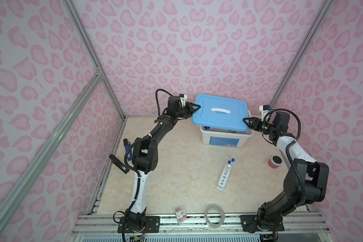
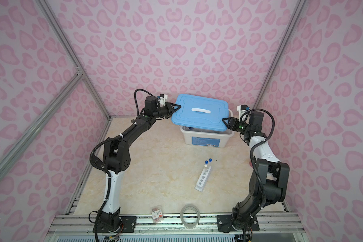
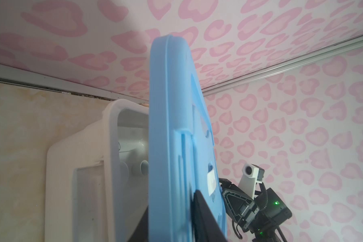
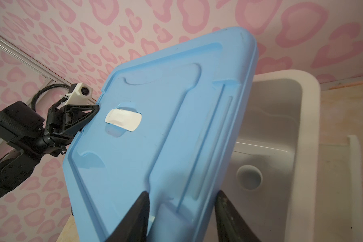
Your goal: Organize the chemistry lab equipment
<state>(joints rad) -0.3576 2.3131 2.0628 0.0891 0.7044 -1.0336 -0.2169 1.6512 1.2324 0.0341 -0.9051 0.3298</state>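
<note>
A blue lid [image 1: 220, 114] [image 2: 199, 114] hangs tilted above the open white bin [image 1: 222, 140] [image 2: 205, 140]. My left gripper [image 1: 197, 107] [image 2: 177, 106] [image 3: 172, 201] is shut on the lid's far-left corner. At the near-right corner, my right gripper [image 1: 246, 121] [image 2: 224, 120] [image 4: 182, 192] is part open around the lid [image 4: 166, 136]. A small white cup [image 4: 249, 177] lies inside the bin [image 4: 308, 125]. On the table the white rack [image 1: 224, 178] [image 2: 202, 178] lies at a slant. Two blue-capped test tubes [image 1: 231, 161] [image 2: 208, 161] are at its far end.
A clear tape roll [image 1: 214, 215] and a red-labelled packet [image 1: 181, 214] sit at the front edge. A pink pot with a dark top [image 1: 275, 161] stands beside the right arm. Black and blue tools [image 1: 127, 146] lie along the left rail.
</note>
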